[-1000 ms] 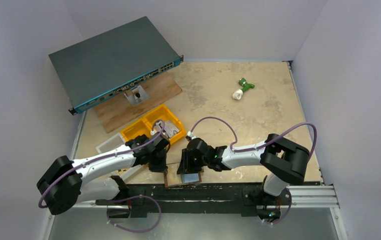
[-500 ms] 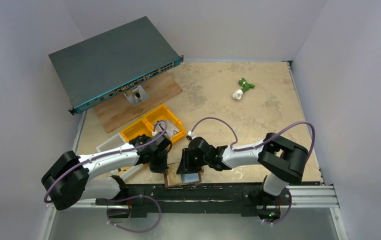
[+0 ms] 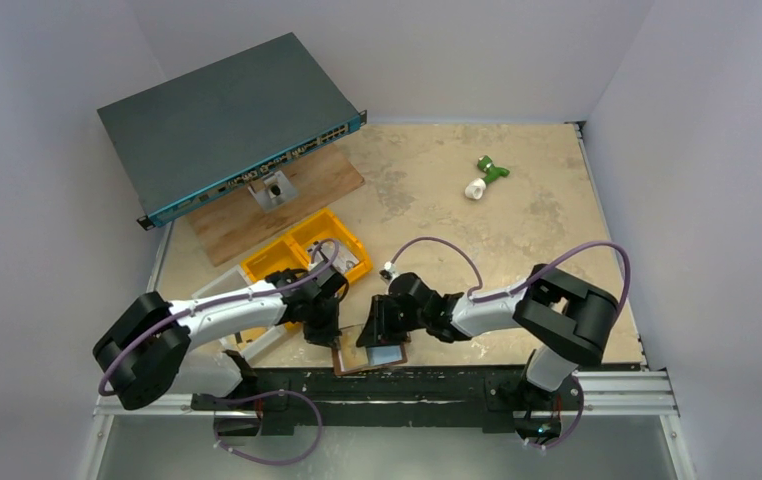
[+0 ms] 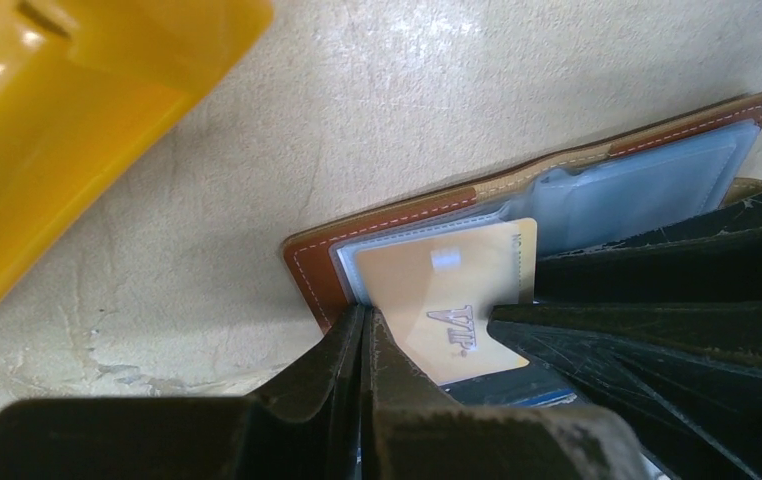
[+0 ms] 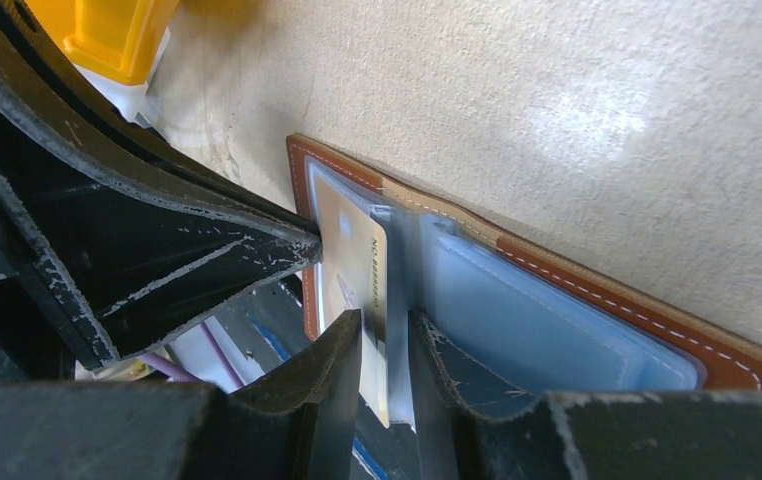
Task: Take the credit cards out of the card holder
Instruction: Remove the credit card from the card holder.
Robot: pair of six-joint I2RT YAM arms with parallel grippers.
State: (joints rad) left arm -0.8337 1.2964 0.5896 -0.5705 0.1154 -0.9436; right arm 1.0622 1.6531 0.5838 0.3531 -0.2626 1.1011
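Note:
The card holder lies open at the table's near edge, a brown leather wallet with clear bluish sleeves. A tan credit card marked VIP sticks partway out of the left sleeve. My left gripper is shut, its tips resting at the wallet's left edge beside that card. My right gripper comes in from the right, and its jaws stand narrow, around the card's free edge together with a sleeve flap. In the top view both grippers meet over the wallet and hide part of it.
A yellow bin sits just behind the left gripper, next to a white flat piece. A network switch rests on a wooden board at the back left. A green and white object lies at the back right.
The left arm's elbow has swung to the right. The right wrist has shifted slightly right. Both grippers stay at the wallet.

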